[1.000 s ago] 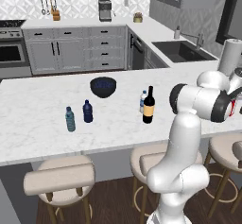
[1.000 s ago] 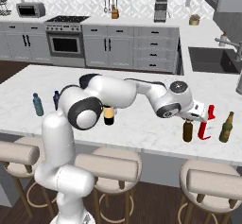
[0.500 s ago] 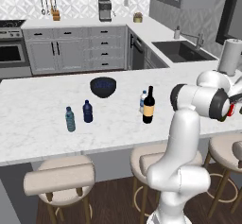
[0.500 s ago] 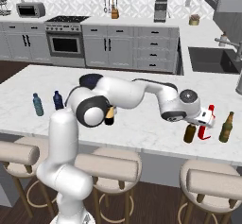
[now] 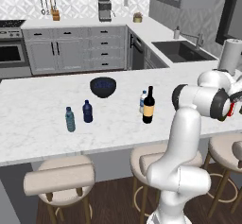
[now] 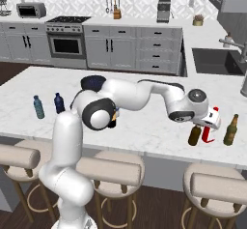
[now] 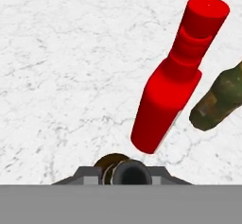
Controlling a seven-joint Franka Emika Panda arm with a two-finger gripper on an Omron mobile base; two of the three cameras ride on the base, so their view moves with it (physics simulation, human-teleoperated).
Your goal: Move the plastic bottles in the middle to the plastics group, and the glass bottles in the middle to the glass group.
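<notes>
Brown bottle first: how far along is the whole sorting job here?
Done: nothing fully. In hand: the gripper is shut on the brown bottle, upright beside the red bottle, not yet released. Left: the wine bottle and water bottle stand mid-counter, apart from the teal bottle and navy bottle.

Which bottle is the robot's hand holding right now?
The short brown bottle, at the counter's right end. The gripper is shut on its neck. The red bottle and the greenish-brown bottle beside it stand free.
</notes>
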